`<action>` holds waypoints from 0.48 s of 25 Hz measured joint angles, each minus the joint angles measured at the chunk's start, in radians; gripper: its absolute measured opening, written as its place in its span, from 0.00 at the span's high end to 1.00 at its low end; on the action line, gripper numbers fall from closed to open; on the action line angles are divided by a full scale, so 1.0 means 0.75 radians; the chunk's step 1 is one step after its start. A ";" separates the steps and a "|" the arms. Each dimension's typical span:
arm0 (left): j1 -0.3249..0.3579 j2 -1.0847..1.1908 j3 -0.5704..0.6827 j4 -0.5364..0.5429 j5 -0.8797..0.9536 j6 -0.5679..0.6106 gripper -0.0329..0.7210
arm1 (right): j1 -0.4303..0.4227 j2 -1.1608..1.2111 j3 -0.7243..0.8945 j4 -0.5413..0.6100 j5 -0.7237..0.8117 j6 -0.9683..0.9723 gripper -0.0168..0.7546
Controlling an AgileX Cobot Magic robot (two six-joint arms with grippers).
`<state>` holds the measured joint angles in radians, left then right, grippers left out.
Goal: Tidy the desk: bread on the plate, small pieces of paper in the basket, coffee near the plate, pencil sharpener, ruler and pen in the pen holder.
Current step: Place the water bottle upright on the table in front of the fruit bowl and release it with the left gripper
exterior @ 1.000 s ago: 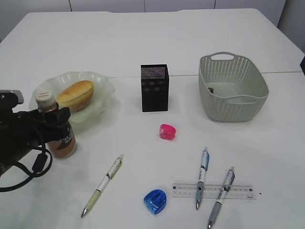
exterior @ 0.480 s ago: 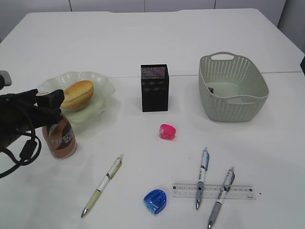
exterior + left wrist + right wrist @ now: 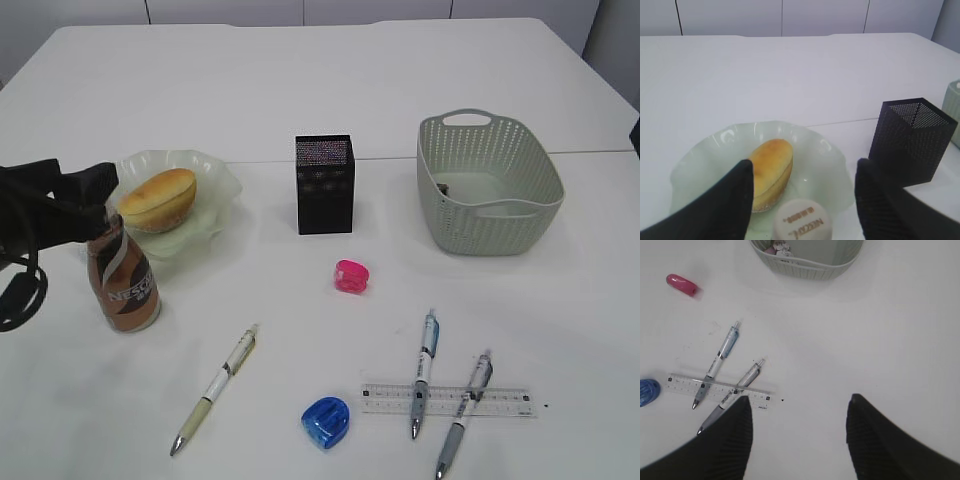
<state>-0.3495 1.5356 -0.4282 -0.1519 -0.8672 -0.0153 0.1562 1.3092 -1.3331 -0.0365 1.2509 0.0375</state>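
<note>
The bread [image 3: 158,199] lies on the plate [image 3: 215,180], the coffee [image 3: 123,283] just before it, the pen holder [image 3: 324,184] to its right.

Open desk [image 3: 300,90] behind pen holder [image 3: 324,184]; pens [image 3: 424,372] across ruler [image 3: 447,400], near front edge.

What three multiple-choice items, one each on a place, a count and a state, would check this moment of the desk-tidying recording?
1. Where is the bread?
A. on the plate
B. in the basket
C. beside the ruler

2. How many pens lie across the ruler?
A. none
B. two
C. four

3. How does the left gripper stand?
A. shut on the bread
B. open above the coffee
C. shut on a pen

Key: 1 A, the bun lies in the wavy dish. 2 B, both right-hand pens cross it. 3 B, the jaws stand apart either side of the white cap.
</note>
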 joint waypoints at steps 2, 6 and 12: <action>0.000 -0.065 0.000 -0.002 0.051 0.020 0.34 | 0.000 0.000 0.000 0.000 0.000 0.000 0.37; 0.000 -0.230 0.000 -0.002 0.217 0.089 0.34 | 0.000 0.000 0.000 0.000 0.000 0.000 0.37; 0.000 -0.537 0.007 -0.002 0.623 0.120 0.34 | 0.000 0.000 0.000 0.024 0.000 0.000 0.37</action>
<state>-0.3495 1.1328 -0.4230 -0.1537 -0.3997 0.0749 0.1562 1.3092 -1.3331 -0.0183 1.2509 0.0375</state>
